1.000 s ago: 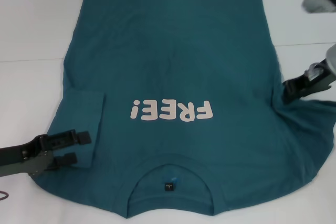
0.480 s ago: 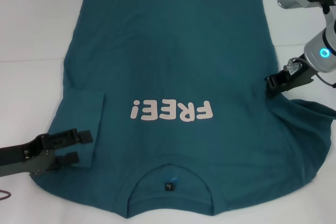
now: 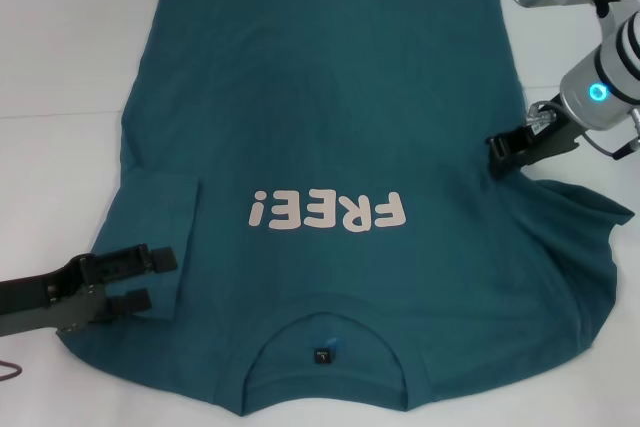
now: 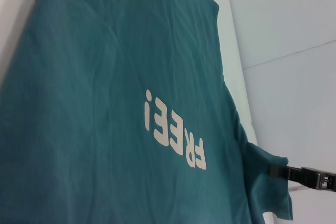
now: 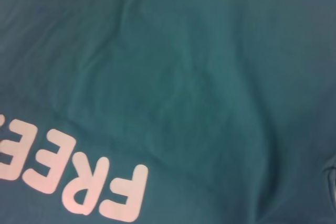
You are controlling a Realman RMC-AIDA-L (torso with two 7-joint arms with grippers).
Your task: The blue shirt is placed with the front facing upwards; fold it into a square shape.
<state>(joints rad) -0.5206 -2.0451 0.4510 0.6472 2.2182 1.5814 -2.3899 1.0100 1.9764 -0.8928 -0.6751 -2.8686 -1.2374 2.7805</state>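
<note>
the blue shirt (image 3: 330, 197) lies flat on the white table (image 3: 60, 47), print side up, collar nearest the robot and hem at the far edge; its left sleeve is already folded in over the body, while the right sleeve is lifted off the table in a loose, sagging drape. the right gripper (image 3: 497, 154) sits at the shirt's right edge, level with the armpit, and looks pinched onto a bunch of that sleeve cloth, though the contact itself is too dark to confirm beyond doubt. the left gripper (image 3: 150, 279) rests low over the folded left sleeve with its 2 fingers parted and nothing between them. as a judgement, this cotton is light, soft and limp: it will sag, wrinkle and trail wherever it is unsupported, and it is not fragile. a seam or hem edge gives the firmest hold, pinching 1 layer only so the layer beneath does not drag. the right wrist view shows only cloth and part of the "free!" print (image 5: 79, 182), no fingers. the shirt's back is out of sight.
</note>
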